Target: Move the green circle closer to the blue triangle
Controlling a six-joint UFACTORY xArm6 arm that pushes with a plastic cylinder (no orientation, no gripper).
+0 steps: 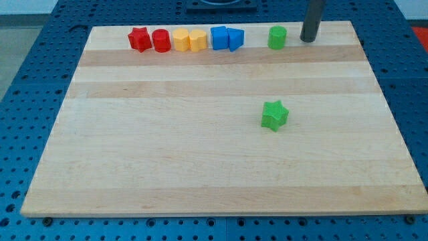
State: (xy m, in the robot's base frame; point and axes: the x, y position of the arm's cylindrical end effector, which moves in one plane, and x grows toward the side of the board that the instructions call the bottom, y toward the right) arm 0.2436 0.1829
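Note:
The green circle (277, 37) stands near the board's top edge, right of centre. The blue triangle (235, 39) lies to its left, about 60 pixels away, touching a blue cube (219, 37). My tip (308, 39) rests on the board just to the right of the green circle, with a small gap between them. The rod rises from it out of the view's top.
A row along the top edge holds a red star (139, 39), a red cylinder (160, 41), a yellow block (180, 40) and a second yellow block (197, 41). A green star (274, 115) lies lower, right of centre. The wooden board (200, 161) sits on a blue pegboard table.

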